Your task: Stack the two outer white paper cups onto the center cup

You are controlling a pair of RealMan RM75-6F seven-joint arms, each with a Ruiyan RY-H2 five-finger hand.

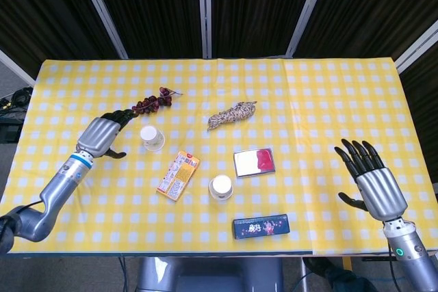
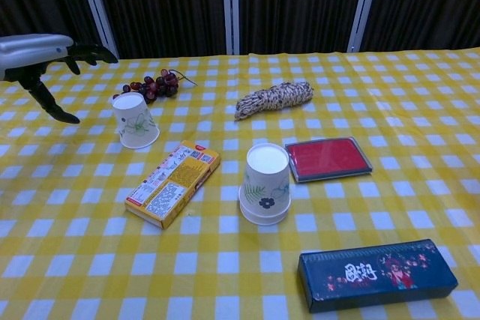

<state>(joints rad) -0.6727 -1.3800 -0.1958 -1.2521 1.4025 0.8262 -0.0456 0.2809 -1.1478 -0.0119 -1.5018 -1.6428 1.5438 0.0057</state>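
Two white paper cups on yellow-checked surface (image 1: 328, 100), both upside down: left cup (image 2: 136, 120) upright on its rim, near grapes (image 2: 150, 85); centre cup (image 2: 265, 184) upright on its rim, between orange box (image 2: 172, 183) and red tin (image 2: 328, 158). Rope bundle (image 2: 274, 99) behind; dark patterned case (image 2: 376, 273) at front edge. Left hand (image 1: 102, 135): just beside left cup, not touching, fingers (image 1: 122, 115) spread apart, holding nothing. Right hand (image 1: 369, 179): well apart at the right, fingers extended and apart, holding nothing.
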